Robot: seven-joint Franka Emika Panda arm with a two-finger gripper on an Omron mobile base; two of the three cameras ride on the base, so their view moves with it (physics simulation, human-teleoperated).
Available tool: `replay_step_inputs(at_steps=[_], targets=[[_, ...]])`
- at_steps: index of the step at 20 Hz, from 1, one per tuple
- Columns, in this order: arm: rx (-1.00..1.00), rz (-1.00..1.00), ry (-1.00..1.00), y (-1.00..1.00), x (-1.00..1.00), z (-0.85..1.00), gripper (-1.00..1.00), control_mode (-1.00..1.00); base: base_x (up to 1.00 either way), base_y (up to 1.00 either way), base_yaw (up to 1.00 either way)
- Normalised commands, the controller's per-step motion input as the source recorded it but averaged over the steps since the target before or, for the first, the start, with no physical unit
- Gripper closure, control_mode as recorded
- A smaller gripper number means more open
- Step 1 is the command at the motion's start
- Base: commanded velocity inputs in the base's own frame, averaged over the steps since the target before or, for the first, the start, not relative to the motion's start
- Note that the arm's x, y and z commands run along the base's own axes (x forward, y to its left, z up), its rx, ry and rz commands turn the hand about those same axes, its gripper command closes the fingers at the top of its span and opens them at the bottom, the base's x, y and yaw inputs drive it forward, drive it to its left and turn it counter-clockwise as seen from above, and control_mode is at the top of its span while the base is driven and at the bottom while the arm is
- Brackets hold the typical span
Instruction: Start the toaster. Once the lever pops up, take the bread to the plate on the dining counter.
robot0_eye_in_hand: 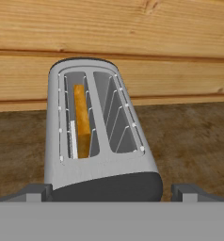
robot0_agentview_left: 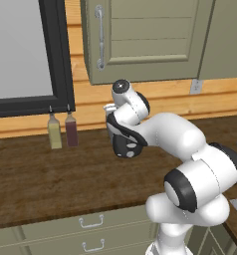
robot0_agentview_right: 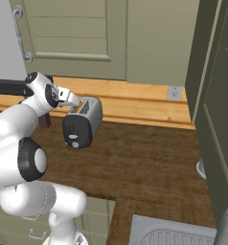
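Note:
The silver-grey toaster (robot0_eye_in_hand: 102, 136) stands on the wooden counter against the plank wall, its black end panel (robot0_agentview_right: 77, 130) facing me. The bread (robot0_eye_in_hand: 82, 120) sits deep in the toaster's left slot, with just its golden-orange top edge showing. My gripper (robot0_eye_in_hand: 111, 190) hangs open just above the toaster's near end, one fingertip (robot0_eye_in_hand: 36, 190) on each side of the black panel and nothing between them. In the right base view the gripper (robot0_agentview_right: 74, 107) sits at the toaster's top near edge. The plate and the dining counter are out of view.
The wooden counter (robot0_agentview_left: 41, 184) has olive-green drawers below. Two bottles (robot0_agentview_left: 55, 130) (robot0_agentview_left: 71, 129) stand at the wall under the window. Green wall cabinets (robot0_agentview_left: 145, 40) hang overhead. A tall cabinet (robot0_agentview_right: 216, 95) closes the right side, with a grey drainboard (robot0_agentview_right: 173, 234) in front.

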Motion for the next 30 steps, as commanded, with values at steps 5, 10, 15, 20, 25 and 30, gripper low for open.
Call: replay_step_inputs(at_steps=[5,10,15,20,25,30], targets=[[0.00,0.00,0.00,0.00,0.00,0.00,-1.00,-1.00,0.00,0.00,0.00],[0.00,0.00,0.00,0.00,0.00,0.00,-1.00,-1.00,0.00,0.00,0.00],[0.00,0.00,0.00,0.00,0.00,0.00,-1.00,-1.00,0.00,0.00,0.00],[0.00,0.00,0.00,0.00,0.00,0.00,-1.00,-1.00,0.00,0.00,0.00],[0.00,0.00,0.00,0.00,0.00,0.00,-1.00,-1.00,0.00,0.00,0.00],[0.00,0.00,0.00,0.00,-0.09,-0.02,-1.00,-1.00,0.00,0.00,0.00]])
